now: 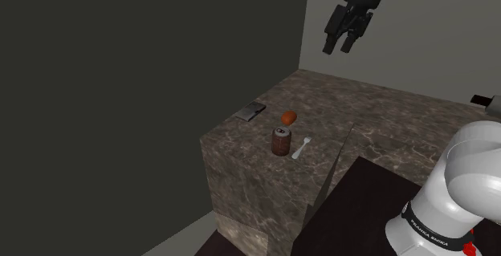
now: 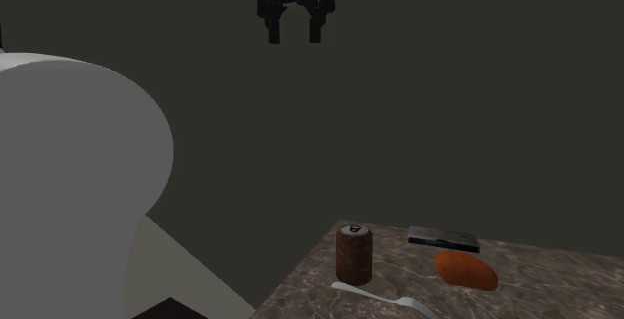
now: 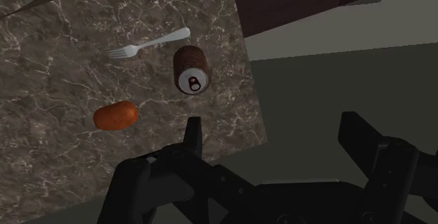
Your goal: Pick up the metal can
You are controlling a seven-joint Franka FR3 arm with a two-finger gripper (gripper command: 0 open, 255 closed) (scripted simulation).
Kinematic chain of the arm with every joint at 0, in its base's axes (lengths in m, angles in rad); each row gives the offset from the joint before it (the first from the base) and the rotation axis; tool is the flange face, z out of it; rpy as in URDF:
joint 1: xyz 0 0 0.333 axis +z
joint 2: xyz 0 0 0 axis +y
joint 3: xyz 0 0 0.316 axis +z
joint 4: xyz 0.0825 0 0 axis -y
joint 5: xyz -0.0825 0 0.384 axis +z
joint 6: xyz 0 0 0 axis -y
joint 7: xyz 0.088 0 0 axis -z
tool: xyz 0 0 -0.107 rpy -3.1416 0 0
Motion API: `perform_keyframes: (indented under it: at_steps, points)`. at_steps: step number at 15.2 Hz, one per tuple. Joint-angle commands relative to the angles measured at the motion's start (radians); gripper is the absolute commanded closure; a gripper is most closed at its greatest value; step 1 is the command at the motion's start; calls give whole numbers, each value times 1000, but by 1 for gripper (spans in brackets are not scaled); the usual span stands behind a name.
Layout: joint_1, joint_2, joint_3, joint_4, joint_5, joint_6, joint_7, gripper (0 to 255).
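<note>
A brown can (image 1: pixel 280 143) with a silver pull-tab top stands upright near the corner of the brown marble counter (image 1: pixel 377 114). It also shows in the second exterior view (image 2: pixel 354 255) and from above in the wrist view (image 3: pixel 191 69). My black gripper (image 1: pixel 344 42) hangs high above the counter, well clear of the can, its fingers (image 2: pixel 273 29) open with nothing between them. The wrist view has the gripper (image 3: pixel 277 142) looking down, the can lying beyond its fingertips.
An orange oval object (image 1: pixel 288 117) lies just behind the can, a white fork (image 1: pixel 301 148) beside it, and a flat dark grey slab (image 1: pixel 250 111) near the counter's far edge. The counter drops off past the can. Dark walls stand behind.
</note>
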Motion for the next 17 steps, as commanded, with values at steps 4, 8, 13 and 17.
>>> perform_keyframes:
  at_steps: [4,8,13,17]
  points:
    - [3,67,-10,-35,-6,63,-26,0]
    - [7,169,-23,-69,-13,146,-61,0]
    - [12,314,-38,-90,-18,248,-104,0]
    - [15,443,-49,-90,-19,325,-139,0]
